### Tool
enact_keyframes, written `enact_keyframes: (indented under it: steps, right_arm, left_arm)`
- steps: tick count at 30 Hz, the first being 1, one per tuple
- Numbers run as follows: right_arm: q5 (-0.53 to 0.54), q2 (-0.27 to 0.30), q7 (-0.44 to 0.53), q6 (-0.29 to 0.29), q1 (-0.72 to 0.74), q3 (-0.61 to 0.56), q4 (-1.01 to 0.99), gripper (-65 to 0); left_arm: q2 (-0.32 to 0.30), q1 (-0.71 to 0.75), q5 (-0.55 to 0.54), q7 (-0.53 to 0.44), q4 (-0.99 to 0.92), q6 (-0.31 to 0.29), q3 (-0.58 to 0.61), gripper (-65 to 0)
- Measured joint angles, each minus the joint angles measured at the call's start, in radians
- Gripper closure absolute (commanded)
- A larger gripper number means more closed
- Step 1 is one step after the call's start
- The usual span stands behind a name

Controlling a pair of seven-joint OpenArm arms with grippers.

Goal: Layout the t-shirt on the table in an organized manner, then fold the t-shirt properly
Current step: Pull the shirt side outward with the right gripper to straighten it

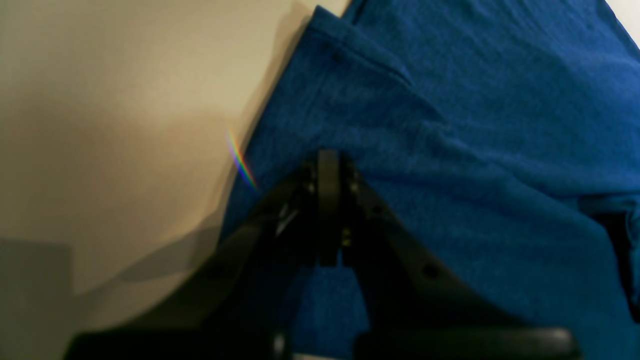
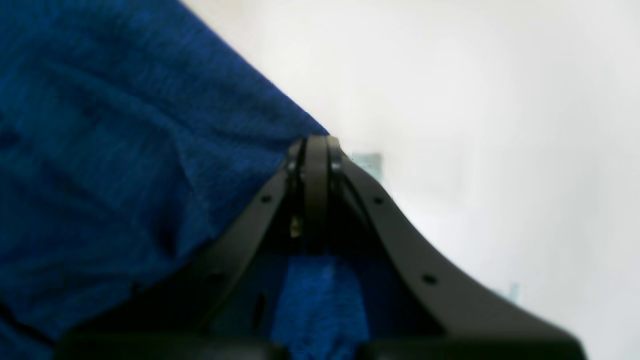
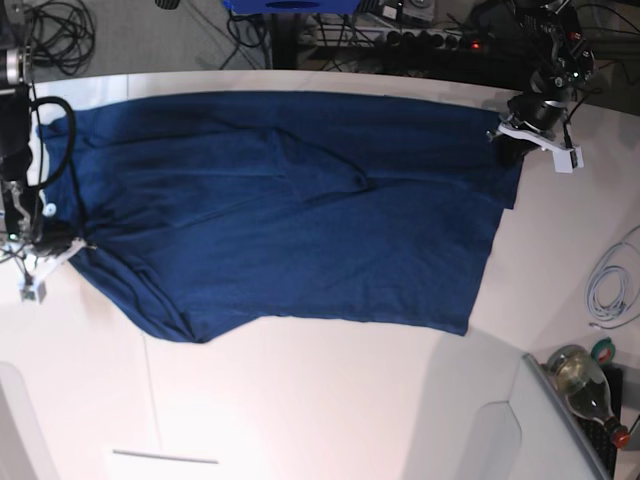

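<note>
The plain dark navy blue soft cloth t-shirt [image 3: 290,210] lay spread wide across the far half of the large smooth white matte table [image 3: 330,400]. Its far edge ran close along the table's back rim, and its near hem sagged unevenly, dipping lowest toward one side. In front of the shirt, a broad stretch of bare tabletop stayed open. The left gripper [image 1: 328,157] was pinched tight on the t-shirt's cloth, near a stitched hem. The right gripper [image 2: 316,145] was likewise clamped on the shirt's edge, right where blue knit met white surface. The fabric looked finely ribbed and creased, with a long fold running through its middle. A coiled white cable [image 3: 610,285] rested near the table's side edge, well apart from the cloth.
</note>
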Motion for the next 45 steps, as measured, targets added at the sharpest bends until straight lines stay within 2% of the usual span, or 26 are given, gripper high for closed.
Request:
enact_keyframes:
  steps: [6, 9, 16, 17, 19, 22, 24, 27, 30, 32, 34, 39, 41, 43, 45]
  right_arm:
    - [0.000, 0.001, 0.007, 0.000, -0.006, 0.001, 0.007, 0.0]
    - [-0.005, 0.000, -0.022, -0.001, -0.036, 0.001, 0.065, 0.0]
    - [-0.002, -0.002, -0.046, -0.008, -0.136, 0.000, 0.363, -1.4]
    - [-0.003, -0.006, -0.043, -0.009, -0.130, 0.001, 0.401, -5.3]
    - [0.003, -0.017, -0.031, -0.009, -0.101, -0.002, 0.435, -17.7]
    - [-0.013, -0.066, -0.077, -0.011, -0.026, -0.002, 0.415, -36.8]
    - [-0.014, -0.116, -0.124, -0.010, 0.025, -0.002, 0.389, -42.2]
    - [-0.005, -0.195, -0.124, 0.001, 0.107, -0.007, 0.294, -42.3]
    - [-0.008, -0.239, -0.116, 0.000, 0.202, -0.008, 0.125, -42.6]
    - [-0.017, -0.254, -0.088, -0.007, 0.269, -0.006, -0.023, -42.6]
    - [-0.014, -0.261, 0.018, -0.009, 0.306, -0.024, -0.135, -42.6]
    - [-0.005, -0.270, 0.138, -0.008, 0.344, -0.237, -0.309, -42.5]
    - [-0.003, -0.275, 0.151, -0.008, 0.342, -0.252, -0.331, -41.4]
    - [-0.003, -0.272, 0.163, -0.008, 0.341, -0.251, -0.334, -32.7]
    - [-0.003, -0.267, 0.165, -0.008, 0.345, -0.251, -0.333, -17.1]
  left_arm:
    - [0.003, 0.003, 0.000, 0.000, 0.005, 0.001, 0.000, 0.0]
    - [0.003, 0.003, 0.000, 0.000, 0.006, 0.001, -0.001, 0.0]
    - [0.028, 0.102, 0.047, 0.098, 0.190, 0.039, -0.003, 0.0]
    - [0.039, 0.114, 0.057, 0.145, 0.232, 0.047, -0.012, 0.0]
    - [0.068, 0.114, 0.064, 0.233, 0.321, 0.039, -0.067, 0.0]
    - [0.089, 0.088, 0.050, 0.289, 0.436, 0.039, -0.148, 0.0]
    - [0.085, 0.080, 0.050, 0.296, 0.472, 0.039, -0.157, 0.0]
    - [0.089, 0.055, 0.064, 0.312, 0.470, 0.042, -0.158, 0.0]
    - [0.089, 0.039, 0.054, 0.313, 0.470, 0.038, -0.154, 0.0]
    - [0.088, 0.035, 0.058, 0.312, 0.468, 0.039, -0.161, 0.0]
    - [0.088, 0.037, 0.058, 0.312, 0.467, 0.039, -0.163, 0.0]
    - [0.088, 0.045, 0.057, 0.312, 0.465, 0.039, -0.166, 0.0]
    - [0.088, 0.050, 0.058, 0.309, 0.465, 0.038, -0.166, 0.0]
    - [0.087, 0.055, 0.058, 0.309, 0.460, 0.039, -0.166, 0.0]
    - [0.087, 0.051, 0.057, 0.309, 0.437, 0.038, -0.166, 0.0]
